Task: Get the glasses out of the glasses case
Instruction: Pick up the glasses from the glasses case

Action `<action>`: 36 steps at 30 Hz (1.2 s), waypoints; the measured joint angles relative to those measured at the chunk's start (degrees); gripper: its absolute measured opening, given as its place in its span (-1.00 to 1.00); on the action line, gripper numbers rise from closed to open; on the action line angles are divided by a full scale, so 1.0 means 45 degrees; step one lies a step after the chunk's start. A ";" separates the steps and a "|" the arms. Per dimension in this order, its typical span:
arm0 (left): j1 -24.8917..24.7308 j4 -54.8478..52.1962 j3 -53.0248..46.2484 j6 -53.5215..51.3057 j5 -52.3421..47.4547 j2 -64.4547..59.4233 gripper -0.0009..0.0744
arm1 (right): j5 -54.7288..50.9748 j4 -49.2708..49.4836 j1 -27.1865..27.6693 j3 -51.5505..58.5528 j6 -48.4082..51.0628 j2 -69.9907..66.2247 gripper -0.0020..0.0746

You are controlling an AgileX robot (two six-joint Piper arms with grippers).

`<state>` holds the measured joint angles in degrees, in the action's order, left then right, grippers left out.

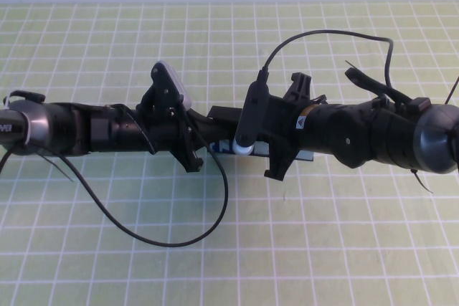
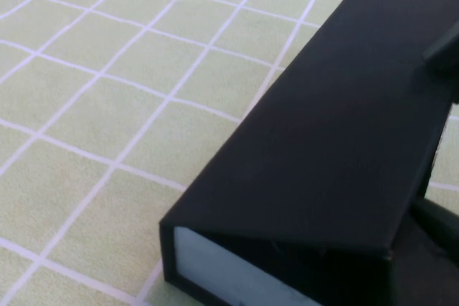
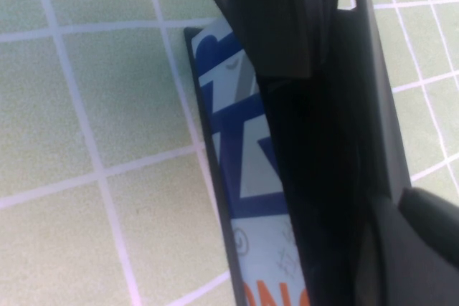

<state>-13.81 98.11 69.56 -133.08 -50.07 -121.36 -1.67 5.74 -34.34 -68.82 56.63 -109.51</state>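
The glasses case (image 1: 224, 115) lies at mid-table, mostly hidden under both grippers, with a bit of its light-blue strip (image 1: 228, 147) showing. In the left wrist view its flat black lid (image 2: 337, 120) sits slightly raised over the pale front strip (image 2: 215, 266). My left gripper (image 1: 204, 132) straddles the case's left end and seems shut on it. My right gripper (image 1: 252, 132) is at the case's front, and its fingers (image 3: 430, 220) seem shut on the lid beside the blue-and-orange printed strip (image 3: 240, 170). The glasses are hidden.
A green mat with a white grid (image 1: 323, 249) covers the table. The left arm's black cable (image 1: 172, 238) loops over the mat in front of the case. The right arm's cable (image 1: 323, 34) arcs behind it.
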 joint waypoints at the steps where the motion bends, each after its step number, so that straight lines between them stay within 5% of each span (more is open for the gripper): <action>1: 0.0000 0.0000 0.0000 0.0000 0.0000 0.0000 -0.99 | 0.0000 0.0024 0.0000 0.0000 0.0000 0.0000 -0.92; 17: 0.0000 0.0028 0.0000 0.0432 0.0000 0.0000 -0.99 | 0.1095 0.0734 0.0000 0.0000 -0.0127 0.0000 -0.39; 36: 0.0000 0.0057 0.0000 0.0814 0.0107 0.0000 -0.99 | 0.4489 0.3904 0.0000 0.0000 -0.0127 -0.0075 -0.36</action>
<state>-13.81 98.37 69.56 -129.42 -49.59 -121.36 18.53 23.31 -34.34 -68.82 56.06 -109.85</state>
